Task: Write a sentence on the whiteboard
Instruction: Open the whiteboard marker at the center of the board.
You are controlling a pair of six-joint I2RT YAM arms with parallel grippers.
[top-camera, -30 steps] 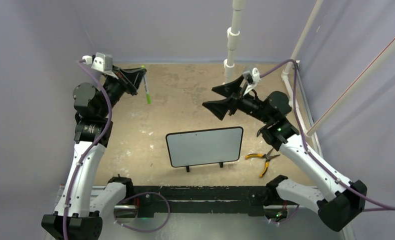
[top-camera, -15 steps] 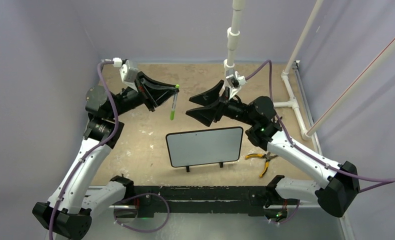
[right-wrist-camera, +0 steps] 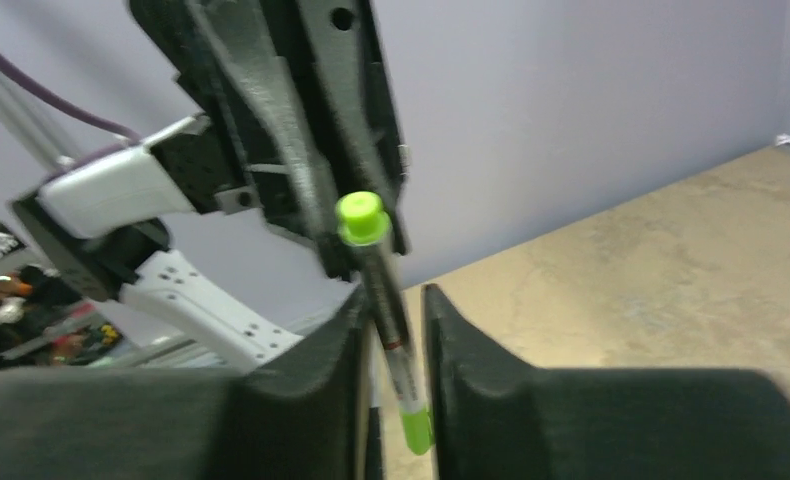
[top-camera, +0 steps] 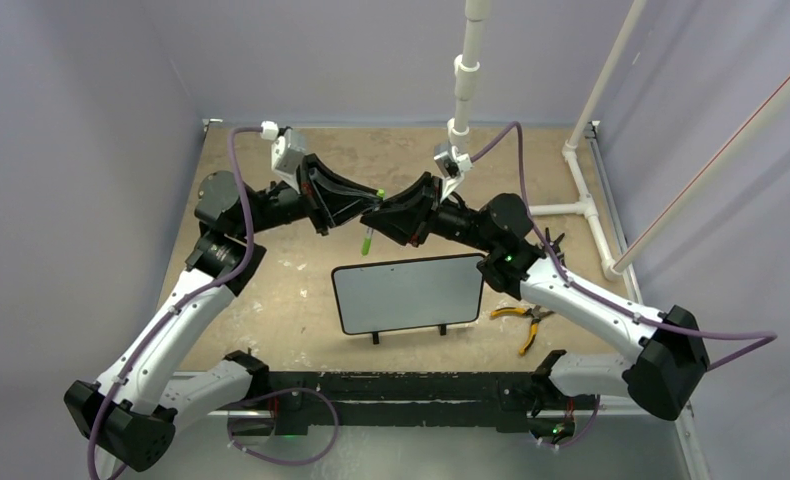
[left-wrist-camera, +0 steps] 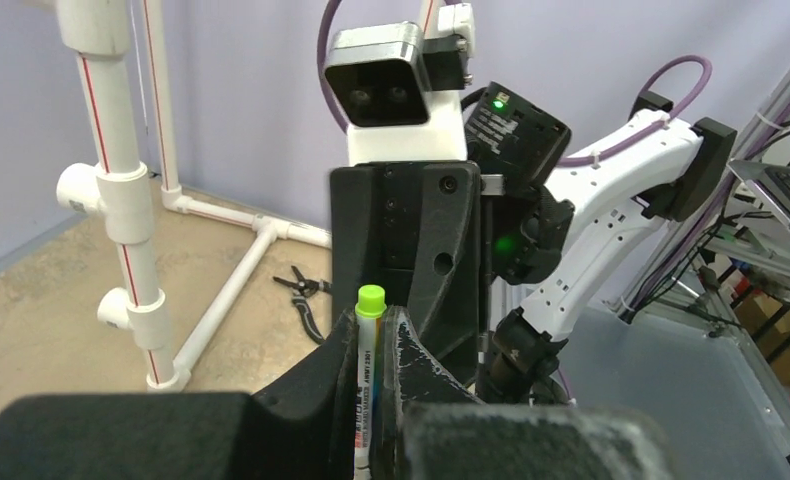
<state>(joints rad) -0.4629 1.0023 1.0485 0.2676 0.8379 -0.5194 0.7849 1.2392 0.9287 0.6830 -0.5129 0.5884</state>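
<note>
Overhead, the two arms meet above the middle of the worktop [top-camera: 271, 260], beyond the whiteboard [top-camera: 409, 293]. The left gripper [top-camera: 369, 210] is clamped on a green-capped marker [top-camera: 371, 222], which hangs nearly vertical with one green end up and the other down. In the left wrist view the marker [left-wrist-camera: 366, 390] is pinched between the two black fingers [left-wrist-camera: 411, 360], its green end standing just above them. The right gripper [top-camera: 383, 218] faces the left one, with a jaw on either side of the same marker. In the right wrist view the marker [right-wrist-camera: 391, 320] sits in the narrow slot between the fingers [right-wrist-camera: 471, 400]; a sliver of background shows between it and one finger, so the jaws are not closed on it.

The whiteboard stands upright on its two small black feet [top-camera: 375, 337] near the middle of the worktop's near edge, directly below the marker's lower end and clear of both grippers. Any writing on its surface cannot be made out.

Yellow-handled pliers [top-camera: 524, 318] lie on the worktop just beside the board's right end. A white pipe post [top-camera: 466, 80] rises at the far edge.
</note>
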